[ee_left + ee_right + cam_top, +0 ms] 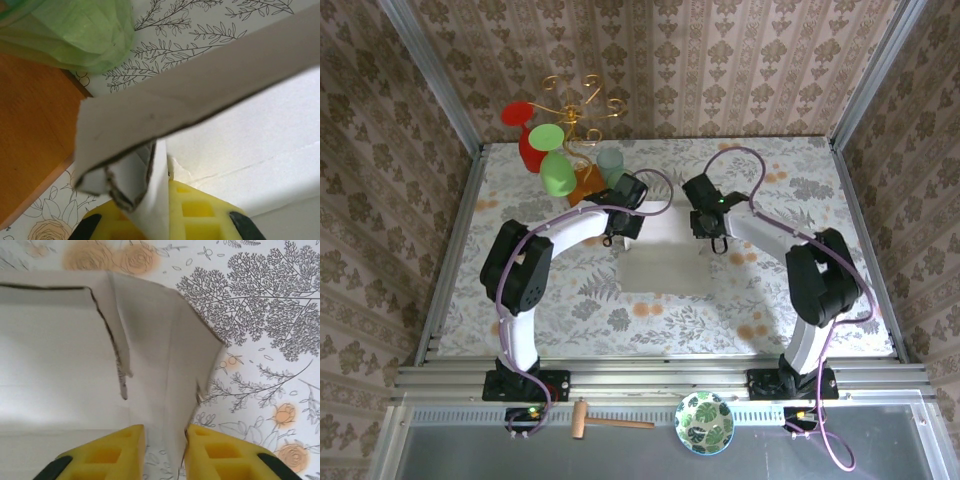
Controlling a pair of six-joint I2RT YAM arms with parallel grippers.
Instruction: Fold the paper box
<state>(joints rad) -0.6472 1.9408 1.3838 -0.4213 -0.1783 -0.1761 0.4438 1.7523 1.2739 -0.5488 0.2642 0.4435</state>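
Note:
The paper box is a pale cream cardboard sheet lying mid-table between the two arms, its far edge raised. My left gripper is at the sheet's far left corner. In the left wrist view the left gripper is shut on a folded corner flap pinched between its yellow pads, with a long side wall standing across above. My right gripper is at the far right corner. There the right gripper is open, with a corner flap standing upright between its pads and leaning on the right one.
A gold wire stand with red and green cups is at the back left, close to the left gripper; a green cup and an orange surface sit just beyond the box. A wooden mallet and patterned bowl lie below the near edge.

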